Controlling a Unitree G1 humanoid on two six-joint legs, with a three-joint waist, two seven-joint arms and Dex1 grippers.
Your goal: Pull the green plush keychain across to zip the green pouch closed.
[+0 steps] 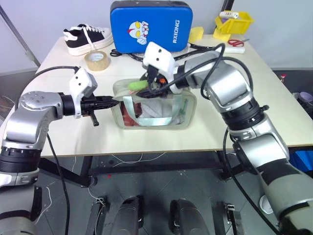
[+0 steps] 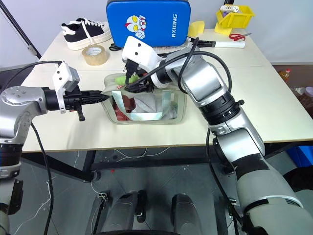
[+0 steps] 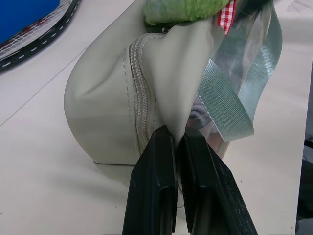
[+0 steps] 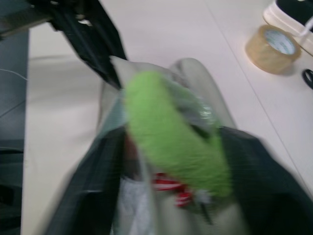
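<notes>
**Pouch pinched at one end, plush charm at the other claw**

A pale table (image 1: 205, 132) carried everything. At its far edge a blue padded case (image 1: 150, 25) stood upright, with a black-and-white shoe (image 1: 88, 38) beside it to the robot's left and a roll of tape (image 1: 97, 60) just in front of the shoe. A yellow bin (image 1: 234, 22) and red-handled scissors (image 1: 238, 42) lay at the far right corner.

The green pouch (image 1: 154, 108) sat upright near the table's middle, its clear front window facing the robot and its webbing straps (image 1: 146, 120) hanging down the front.

The left gripper (image 3: 178, 147) had its two black fingers pressed together on the pouch's left end, pinching the fabric just beside the zipper track (image 3: 139, 98). The right gripper (image 1: 152, 82) reached in from the right, over the pouch's top edge. Its dark fingers sat on either side of the green plush keychain (image 4: 171, 137), but motion blur hid them, so I could not tell whether they gripped the charm or stood apart from it. The keychain lay on the pouch's top, toward its left end.
</notes>
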